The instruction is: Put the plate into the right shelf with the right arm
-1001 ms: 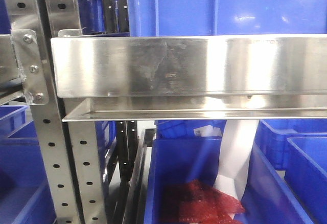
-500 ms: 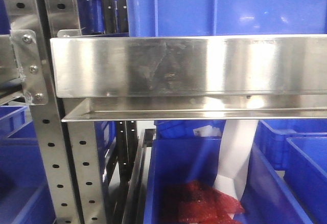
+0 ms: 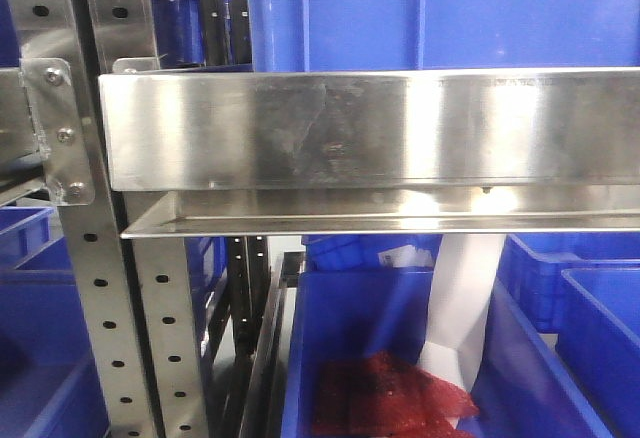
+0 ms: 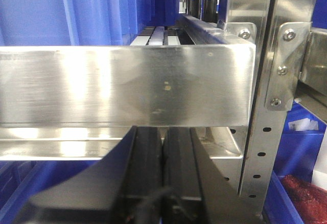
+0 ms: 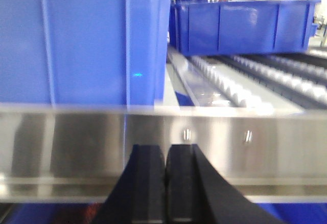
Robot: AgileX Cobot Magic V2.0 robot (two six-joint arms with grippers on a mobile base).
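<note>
Right hand (image 5: pixel 166 193) is moving with fingers pressed together, empty, facing the right shelf (image 5: pixel 214 137) lip. Left hand (image 4: pixel 162 183) likewise, but not moving. Plate not showing anywhere; locating it first seems wise.

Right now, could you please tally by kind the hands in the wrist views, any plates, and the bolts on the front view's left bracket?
Hands: 2, the left hand and the right hand, both shut with nothing between the fingers
Plates: 0 in any view
Bolts on the bracket: 3
Total: 5
</note>
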